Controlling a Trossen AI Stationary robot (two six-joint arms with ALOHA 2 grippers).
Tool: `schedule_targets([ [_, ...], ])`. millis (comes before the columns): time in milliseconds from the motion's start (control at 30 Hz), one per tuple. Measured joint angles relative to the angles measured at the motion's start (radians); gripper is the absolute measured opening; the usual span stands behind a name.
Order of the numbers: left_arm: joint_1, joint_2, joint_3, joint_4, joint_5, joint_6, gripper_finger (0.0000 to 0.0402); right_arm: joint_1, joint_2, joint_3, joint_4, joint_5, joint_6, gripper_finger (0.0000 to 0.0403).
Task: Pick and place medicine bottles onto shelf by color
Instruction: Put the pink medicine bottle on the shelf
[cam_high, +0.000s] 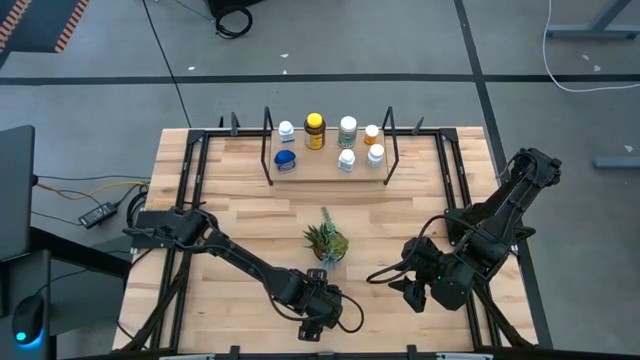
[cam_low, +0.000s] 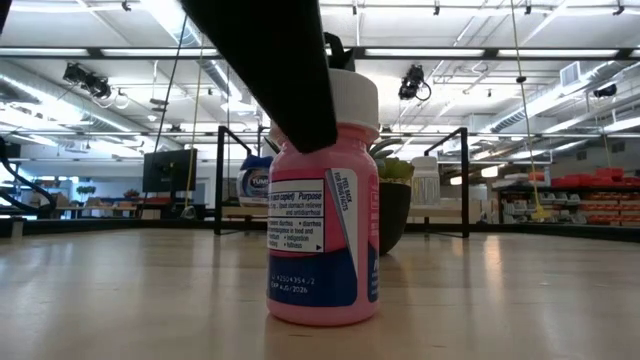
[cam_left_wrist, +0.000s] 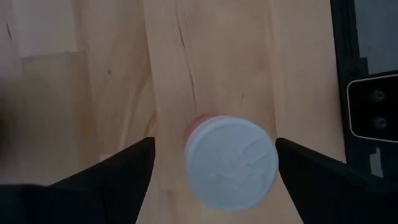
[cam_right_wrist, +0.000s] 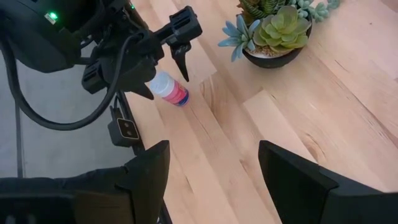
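A pink medicine bottle (cam_low: 323, 230) with a white cap (cam_left_wrist: 231, 163) stands upright on its base on the table near the front edge. My left gripper (cam_left_wrist: 215, 142) is open above it, pointing down, with one finger on each side of the cap and a gap on one side only. The same shows in the right wrist view (cam_right_wrist: 166, 87). In the high view my left gripper (cam_high: 318, 310) hides the bottle. My right gripper (cam_high: 418, 293) is open and empty to the right. The shelf (cam_high: 330, 172) at the back holds several bottles, among them a blue one (cam_high: 285, 160), a yellow-lidded dark one (cam_high: 314, 130) and an orange one (cam_high: 371, 133).
A small potted green plant (cam_high: 327, 243) stands mid-table between the grippers and the shelf. Black wire uprights (cam_high: 268, 145) stand at the shelf's ends. A black frame (cam_high: 185, 200) runs along the table's sides. The table's front edge lies just beyond the pink bottle.
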Motion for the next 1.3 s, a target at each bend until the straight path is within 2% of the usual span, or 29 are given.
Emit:
schedule_targets([
  [167, 0.0, 0.0, 0.0, 0.001, 0.0, -0.015, 0.0309, 0.0, 0.0, 0.0, 0.0, 0.0, 0.0, 0.0253],
  [700, 0.0, -0.001, 0.0, 0.003, 0.003, -0.035, 0.0176, 0.0, 0.0, 0.0, -0.001, 0.0, 0.0, 0.0253],
  [800, 0.002, -0.001, 0.0, 0.011, 0.027, -0.043, 0.0176, 0.0, 0.0, 0.0, -0.002, 0.0, 0.0, 0.0253],
  [1000, 0.004, -0.002, 0.05, -0.013, 0.046, -0.039, 0.0206, 0.0, 0.0, 0.0, -0.003, 0.0, -0.001, 0.0253],
  [1133, 0.022, -0.002, 0.146, -0.114, 0.045, 0.007, 0.019, 0.0, 0.0, 0.0, -0.003, 0.0, -0.001, 0.0253],
  [1300, 0.071, -0.003, 0.29, -0.305, 0.035, 0.143, 0.0174, 0.0, 0.0, 0.0, -0.003, 0.0, -0.006, 0.0253],
])
